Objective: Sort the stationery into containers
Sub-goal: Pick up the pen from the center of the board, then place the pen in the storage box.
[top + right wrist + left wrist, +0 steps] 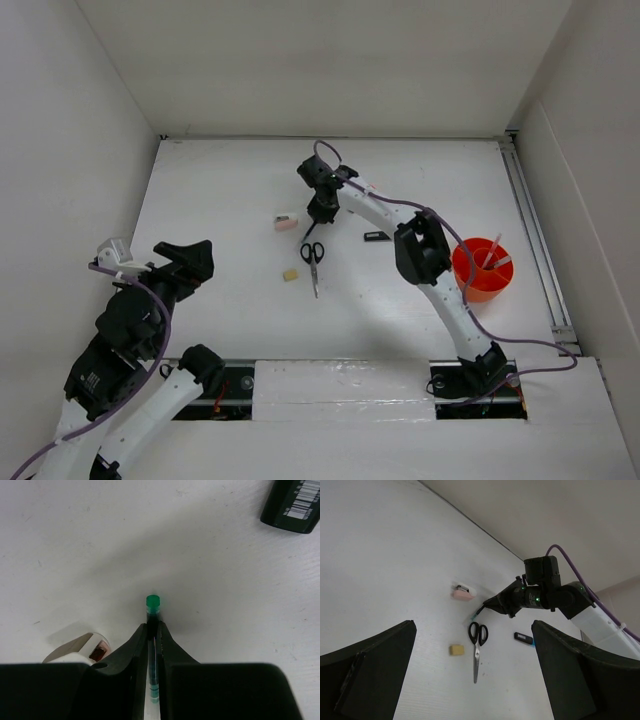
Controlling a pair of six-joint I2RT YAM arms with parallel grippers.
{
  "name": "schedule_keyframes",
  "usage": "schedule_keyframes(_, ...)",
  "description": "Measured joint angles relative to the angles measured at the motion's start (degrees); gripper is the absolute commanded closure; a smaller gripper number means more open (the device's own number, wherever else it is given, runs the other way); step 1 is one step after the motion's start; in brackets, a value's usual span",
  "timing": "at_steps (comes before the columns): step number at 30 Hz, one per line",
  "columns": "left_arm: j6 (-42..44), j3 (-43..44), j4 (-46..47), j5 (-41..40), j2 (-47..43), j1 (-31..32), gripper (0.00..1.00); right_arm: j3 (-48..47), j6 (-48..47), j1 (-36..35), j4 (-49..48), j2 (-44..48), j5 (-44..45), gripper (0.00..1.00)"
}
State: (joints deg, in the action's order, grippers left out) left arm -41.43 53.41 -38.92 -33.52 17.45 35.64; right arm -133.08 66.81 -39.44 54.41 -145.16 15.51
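Note:
My right gripper (318, 214) (152, 628) is shut on a thin dark pen (152, 603) whose green end sticks out past the fingertips, low over the table. Just beside it lie black-handled scissors (313, 258) (476, 639), a pink-white pencil sharpener, a small yellow eraser (290, 274) (456, 650) and a black marker (376, 236) (292, 502). The orange tub (468, 272) stands at the right with pens upright in it. My left gripper (193, 260) hangs open over the left side, nothing between its fingers (375, 665).
White walls close in the table on the left, back and right. A metal rail (535, 230) runs along the right edge. The right arm's purple cable (440, 225) loops over its forearm near the tub.

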Motion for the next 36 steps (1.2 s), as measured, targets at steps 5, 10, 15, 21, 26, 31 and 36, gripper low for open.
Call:
schedule_keyframes(5,0.0,0.0,0.0,0.0,-0.7,0.0,0.0,6.3,-2.4,1.1,-3.9,4.2,0.9,1.0)
schedule_keyframes(10,0.0,0.1,0.0,0.0,-0.7,0.0,0.0,9.5,-6.7,4.2,-9.0,11.8,3.0,1.0)
schedule_keyframes(15,0.0,0.1,0.0,0.0,-0.5,0.0,0.0,13.9,-12.4,7.2,-15.1,24.8,5.2,1.0)
schedule_keyframes(21,0.0,0.1,0.1,0.0,0.6,0.0,0.0,32.8,-23.4,6.1,-22.0,49.9,15.0,1.0)
schedule_keyframes(26,0.4,0.1,0.4,0.5,2.4,0.0,0.0,52.5,-30.1,3.8,-24.0,75.5,26.1,1.0)
schedule_keyframes(31,1.6,0.1,1.0,2.1,5.8,0.0,0.0,64.2,-31.1,5.9,-21.3,93.6,36.8,1.0)
schedule_keyframes(36,2.5,0.1,1.6,3.5,7.0,0.0,0.0,67.6,-30.8,12.6,-16.7,98.9,43.1,1.0)
